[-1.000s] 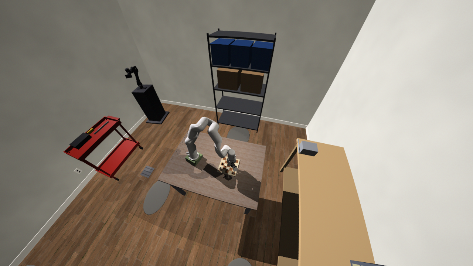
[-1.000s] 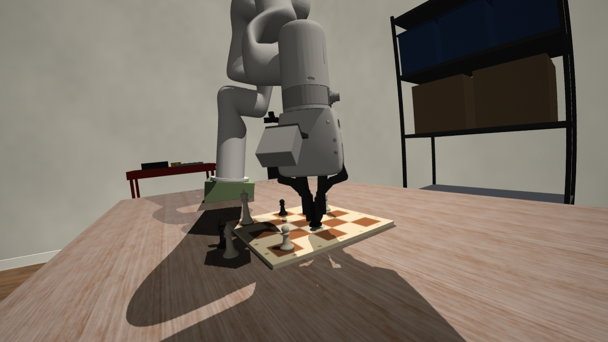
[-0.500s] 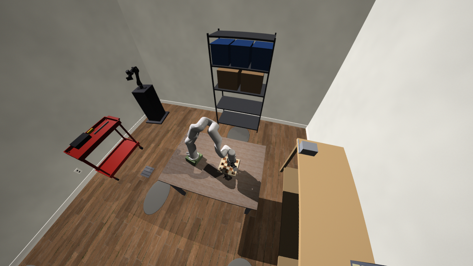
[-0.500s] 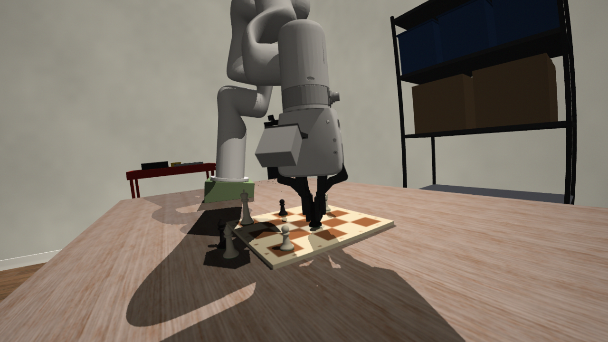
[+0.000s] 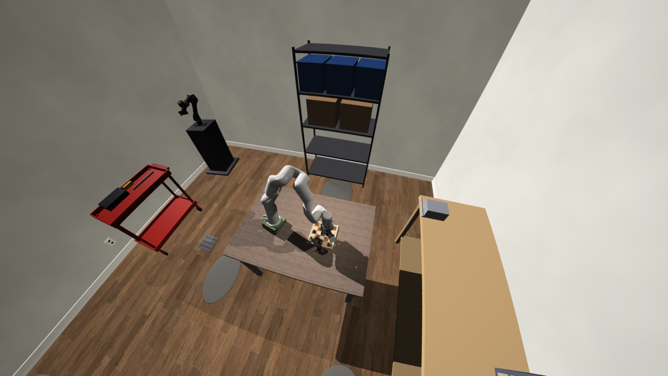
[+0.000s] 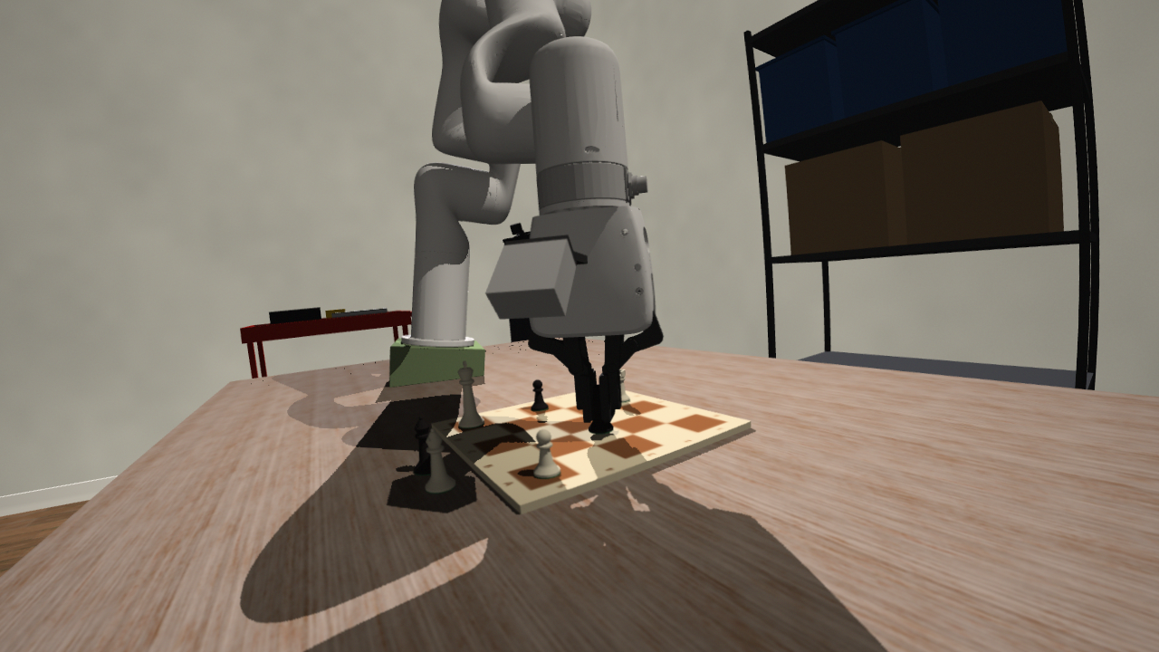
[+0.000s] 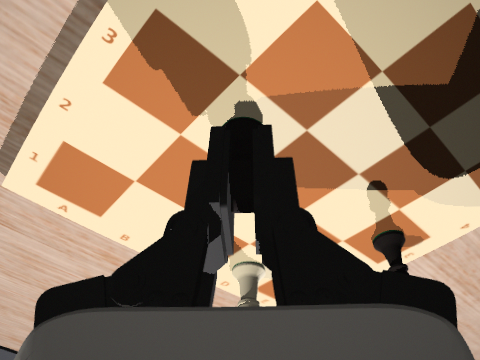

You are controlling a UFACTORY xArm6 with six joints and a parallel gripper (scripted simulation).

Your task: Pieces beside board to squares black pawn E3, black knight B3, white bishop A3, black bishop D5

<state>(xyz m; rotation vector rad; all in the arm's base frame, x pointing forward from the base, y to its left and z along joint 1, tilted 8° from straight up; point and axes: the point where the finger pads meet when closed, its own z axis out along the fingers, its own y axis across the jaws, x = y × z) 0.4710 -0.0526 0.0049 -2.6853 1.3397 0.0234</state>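
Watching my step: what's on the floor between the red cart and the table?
A grey slatted panel lies between the red cart and the table, as the top view shows.

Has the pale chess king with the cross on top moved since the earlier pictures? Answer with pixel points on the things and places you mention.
No, the pale king (image 6: 468, 403) stands at the same edge of the chequered board (image 6: 696, 444).
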